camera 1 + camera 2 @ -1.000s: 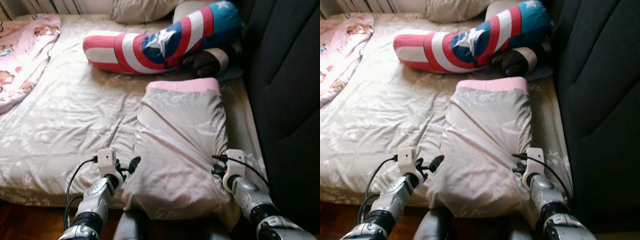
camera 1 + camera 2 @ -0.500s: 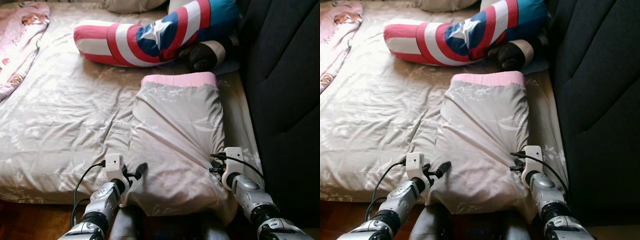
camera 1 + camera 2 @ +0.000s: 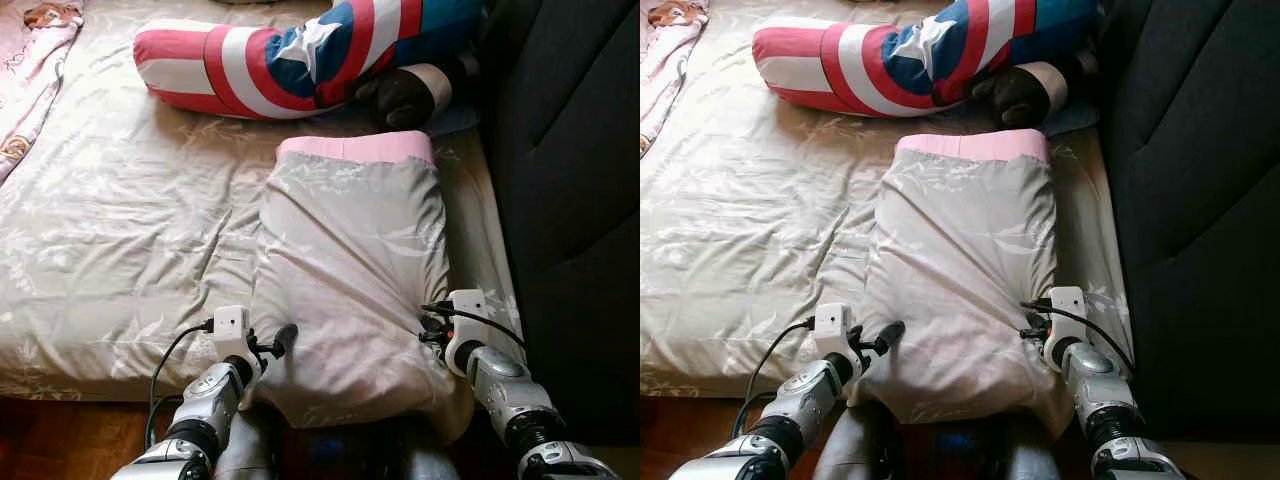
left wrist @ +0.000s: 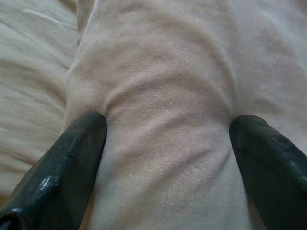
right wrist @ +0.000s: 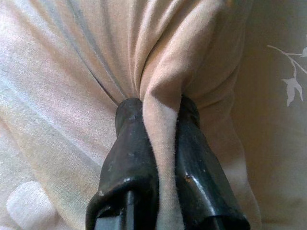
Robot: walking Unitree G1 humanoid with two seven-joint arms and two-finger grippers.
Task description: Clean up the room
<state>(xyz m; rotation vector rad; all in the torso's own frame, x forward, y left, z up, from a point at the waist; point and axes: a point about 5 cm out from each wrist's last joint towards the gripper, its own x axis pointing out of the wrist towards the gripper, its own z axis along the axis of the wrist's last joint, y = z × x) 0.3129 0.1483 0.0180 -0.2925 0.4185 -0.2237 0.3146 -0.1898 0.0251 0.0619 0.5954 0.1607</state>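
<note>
On the bed (image 3: 110, 220), the left gripper (image 4: 168, 129) spreads wide against the near left edge of the beige pillow (image 3: 355, 270) lying lengthwise by the dark headboard (image 3: 570, 170), while the right gripper (image 5: 156, 120) pinches a fold at its near right corner.

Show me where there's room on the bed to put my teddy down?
The biggest bare patch of bed sheet lies between the striped cushion and the bed's near edge, left of the pillow. The right side is crowded: left gripper and right gripper flank the pillow beside the dark headboard.
</note>
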